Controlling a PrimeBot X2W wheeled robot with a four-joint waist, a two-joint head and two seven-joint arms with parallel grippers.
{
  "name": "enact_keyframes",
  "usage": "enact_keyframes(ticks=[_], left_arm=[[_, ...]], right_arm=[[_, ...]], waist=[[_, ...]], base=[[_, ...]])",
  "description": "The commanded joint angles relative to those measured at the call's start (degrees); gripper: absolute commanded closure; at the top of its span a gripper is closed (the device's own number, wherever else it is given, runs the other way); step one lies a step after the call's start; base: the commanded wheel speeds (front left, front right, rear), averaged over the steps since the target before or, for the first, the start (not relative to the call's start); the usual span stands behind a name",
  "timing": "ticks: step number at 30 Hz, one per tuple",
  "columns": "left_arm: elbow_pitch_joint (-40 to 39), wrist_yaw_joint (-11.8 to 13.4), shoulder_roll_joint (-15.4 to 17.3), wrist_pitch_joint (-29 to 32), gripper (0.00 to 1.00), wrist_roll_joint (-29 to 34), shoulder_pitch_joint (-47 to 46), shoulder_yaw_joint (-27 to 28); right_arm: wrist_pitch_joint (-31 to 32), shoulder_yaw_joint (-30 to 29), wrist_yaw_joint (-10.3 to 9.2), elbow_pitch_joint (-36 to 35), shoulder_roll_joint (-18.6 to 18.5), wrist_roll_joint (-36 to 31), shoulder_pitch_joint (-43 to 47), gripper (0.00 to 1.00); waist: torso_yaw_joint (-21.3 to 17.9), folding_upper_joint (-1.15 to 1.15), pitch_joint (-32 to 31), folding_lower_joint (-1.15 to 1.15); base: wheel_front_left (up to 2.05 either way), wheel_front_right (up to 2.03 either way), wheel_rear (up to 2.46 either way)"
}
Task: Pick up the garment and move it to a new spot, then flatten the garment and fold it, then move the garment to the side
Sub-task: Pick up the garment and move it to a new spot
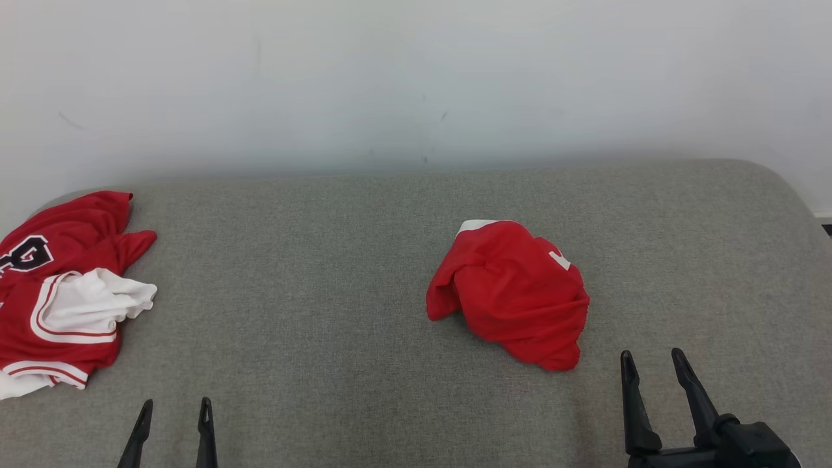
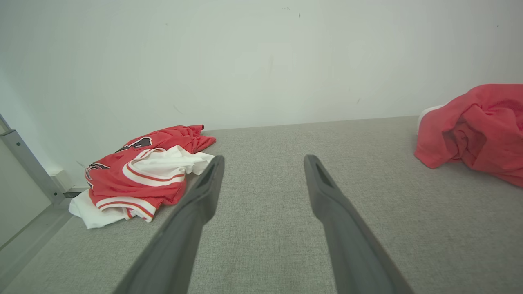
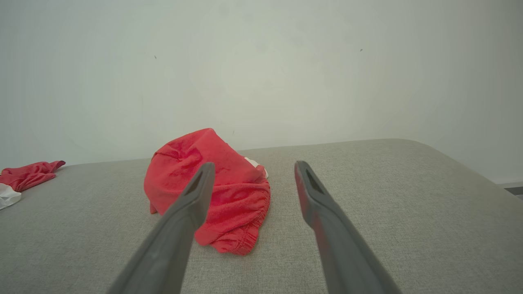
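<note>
crumpled red garment (image 1: 510, 292): soft, light, floppy, likely to sag; best pinched at near hem. left gripper (image 1: 177, 402), right gripper (image 1: 651, 355): fingers (image 1: 694, 390) wide apart, empty.

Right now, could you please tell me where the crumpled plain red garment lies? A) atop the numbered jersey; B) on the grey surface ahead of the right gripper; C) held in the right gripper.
B: the red garment lies on the grey surface just beyond the open right gripper.
</note>
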Motion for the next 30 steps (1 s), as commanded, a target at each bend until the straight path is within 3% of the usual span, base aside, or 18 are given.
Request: enact_keyframes(ticks=[1,30], left_arm=[[0.1,-0.3,-0.2,-0.2,0.0,0.6,0.7,0.3],[0.0,-2.2,-1.8,-0.2,0.0,2.3,0.6,2.3]], right_arm=[[0.0,-0.2,-0.12,0.2,0.2,-0.3,0.6,0.0],[0.0,-0.1,-0.12,0.8,0.2,0.0,0.7,0.0]], waist=[[0.1,0.0,0.0,0.0],[0.4,0.0,0.3,0.0]], base=[[0.0,0.0,0.0],[0.0,0.0,0.0]])
